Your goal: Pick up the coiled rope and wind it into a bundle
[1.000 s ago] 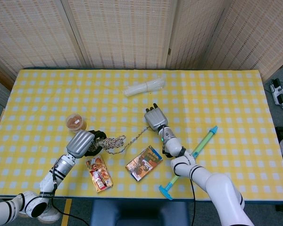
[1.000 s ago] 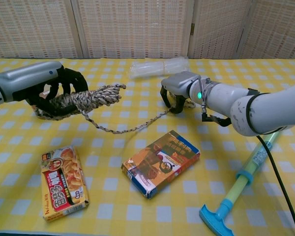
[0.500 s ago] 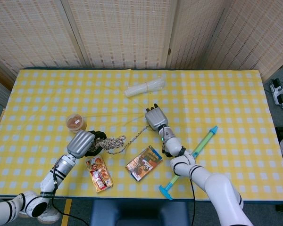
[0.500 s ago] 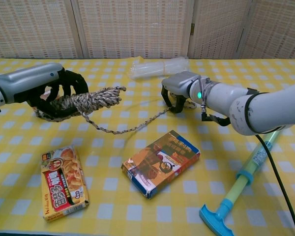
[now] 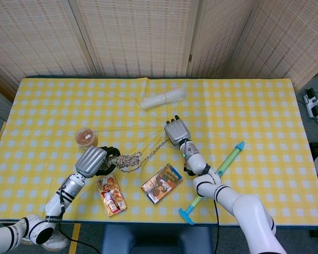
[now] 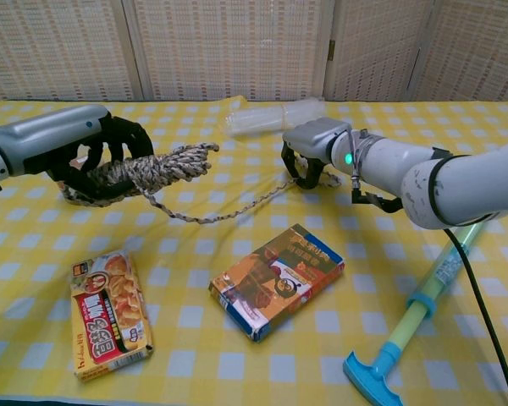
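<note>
Left hand (image 6: 85, 152) fingers (image 6: 123, 139) wrap the rope (image 6: 157, 169) bundle above the bench (image 6: 237, 355); right hand (image 6: 309, 152) fingers (image 6: 298, 173) curl on the free tail — thin grip. Too much tension pulls it out; slack snags the snack box (image 6: 275, 279).

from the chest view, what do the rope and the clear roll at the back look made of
The rope looks like braided fibre, matte, in mottled tan, white and dark strands, likely cotton or synthetic; its loose end sags limply. The clear roll looks like thin plastic film or bags, glossy and see-through with wrinkles, though the exact plastic cannot be told.
</note>
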You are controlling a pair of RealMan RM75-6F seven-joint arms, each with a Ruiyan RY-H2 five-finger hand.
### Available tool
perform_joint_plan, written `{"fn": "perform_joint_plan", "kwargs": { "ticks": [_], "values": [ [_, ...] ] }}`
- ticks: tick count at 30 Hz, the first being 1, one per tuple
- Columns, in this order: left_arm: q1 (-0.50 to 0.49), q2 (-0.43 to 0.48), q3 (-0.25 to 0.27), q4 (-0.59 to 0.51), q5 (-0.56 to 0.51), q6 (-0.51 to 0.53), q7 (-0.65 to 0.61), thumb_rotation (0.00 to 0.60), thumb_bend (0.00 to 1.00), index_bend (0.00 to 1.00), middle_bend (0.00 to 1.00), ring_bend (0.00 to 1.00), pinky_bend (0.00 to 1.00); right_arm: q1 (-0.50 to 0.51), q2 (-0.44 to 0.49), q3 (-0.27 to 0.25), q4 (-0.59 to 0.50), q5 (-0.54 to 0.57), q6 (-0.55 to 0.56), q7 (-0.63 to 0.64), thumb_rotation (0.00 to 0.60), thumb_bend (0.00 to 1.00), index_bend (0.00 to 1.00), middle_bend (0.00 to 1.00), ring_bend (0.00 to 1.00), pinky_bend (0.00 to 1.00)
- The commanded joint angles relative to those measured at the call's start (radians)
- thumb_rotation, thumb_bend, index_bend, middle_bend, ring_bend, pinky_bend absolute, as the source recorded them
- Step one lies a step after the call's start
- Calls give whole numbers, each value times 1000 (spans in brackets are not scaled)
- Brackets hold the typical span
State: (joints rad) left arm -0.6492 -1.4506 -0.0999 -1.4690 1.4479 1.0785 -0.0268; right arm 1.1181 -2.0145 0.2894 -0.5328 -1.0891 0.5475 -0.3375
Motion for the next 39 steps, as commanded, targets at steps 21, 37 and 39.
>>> {"fn": "perform_joint_plan", "kwargs": {
  "ticks": [21,37,39],
  "values": [
    [-70,26,-78,-121,71,22,-147,600,670,683,694,640,715,-186,343,38,-604,-19,341,4,600,546,742,483,458,255],
    [-213,-51,-128,-256,-231,-168,356,600,669,675,694,640,715,-218,484,135,-1012,165,454,-69,600,569,761,547,552,421],
    [-232,-76,-134,-255,-311,-162,441,600,669,675,694,641,715,-217,490,143,-1049,182,463,-66,600,572,761,547,552,424]
  ]
}}
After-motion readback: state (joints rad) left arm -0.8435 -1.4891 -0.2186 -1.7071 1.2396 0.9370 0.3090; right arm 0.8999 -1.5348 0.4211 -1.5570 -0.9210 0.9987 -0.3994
